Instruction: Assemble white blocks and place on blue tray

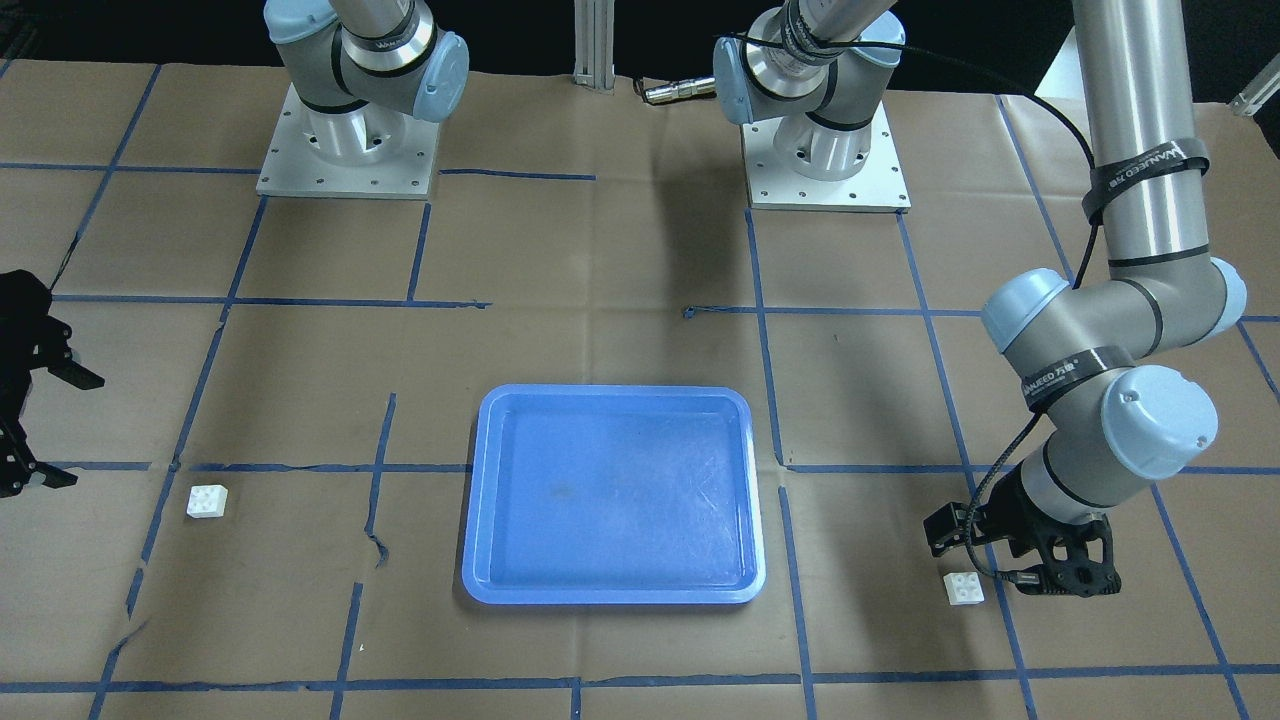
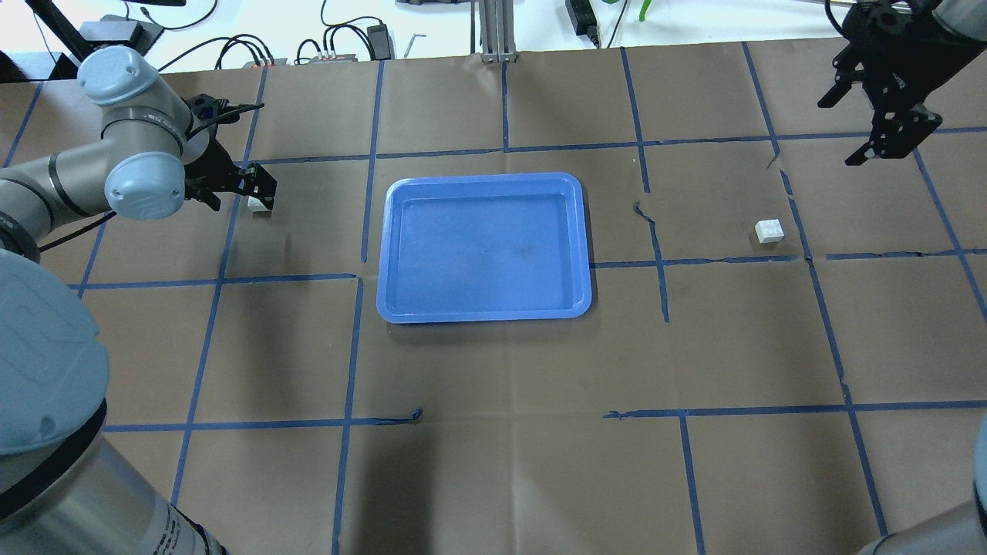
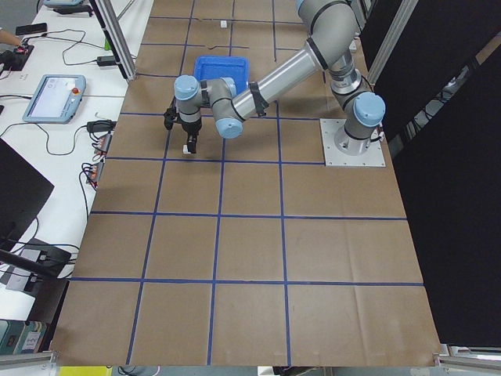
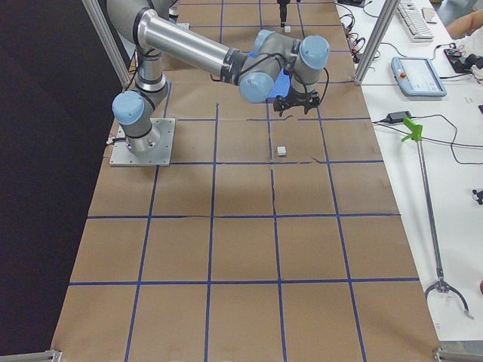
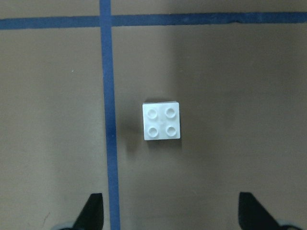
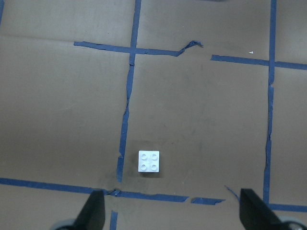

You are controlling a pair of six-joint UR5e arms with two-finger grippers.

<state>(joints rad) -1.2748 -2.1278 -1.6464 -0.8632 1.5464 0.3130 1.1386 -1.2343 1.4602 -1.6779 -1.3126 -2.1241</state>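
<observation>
The blue tray (image 1: 612,495) lies empty mid-table, also in the overhead view (image 2: 484,245). One white block (image 1: 963,588) lies on the paper, studs up, just below my left gripper (image 1: 1000,560). The left wrist view shows this block (image 5: 162,127) ahead of the open, empty left gripper (image 5: 172,215). The other white block (image 2: 769,231) lies on the other side of the tray. My right gripper (image 2: 848,127) is open and empty, high above and beyond that block, which the right wrist view shows (image 6: 149,161) far below.
Brown paper with a blue tape grid (image 6: 125,110) covers the table; the tape is torn near the right-side block. Both arm bases (image 1: 348,150) stand on plates at the robot's edge. Cables and devices lie beyond the far table edge (image 2: 331,38).
</observation>
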